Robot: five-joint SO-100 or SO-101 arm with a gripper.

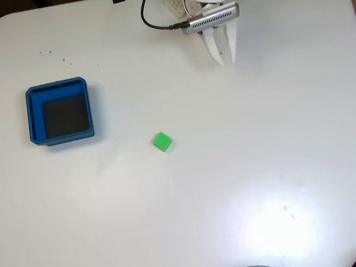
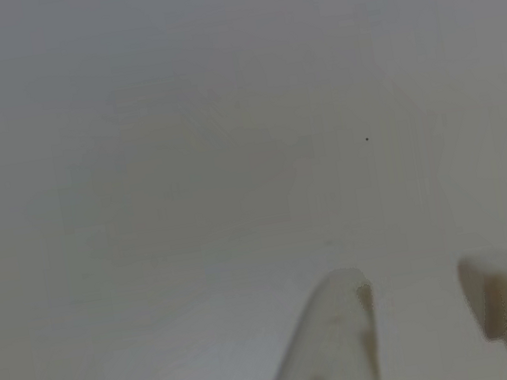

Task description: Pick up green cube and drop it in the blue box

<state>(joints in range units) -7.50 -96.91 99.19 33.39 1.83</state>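
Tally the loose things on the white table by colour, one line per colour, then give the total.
Green: 1, the small bright green cube, lying on the bare table.
Blue: 1, the square blue tray with low walls and a dark floor, left of the cube in the fixed view.
Total: 2

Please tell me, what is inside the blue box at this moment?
Nothing lies inside the blue box; the fixed view shows its dark floor bare. The green cube sits on the table, apart from it.
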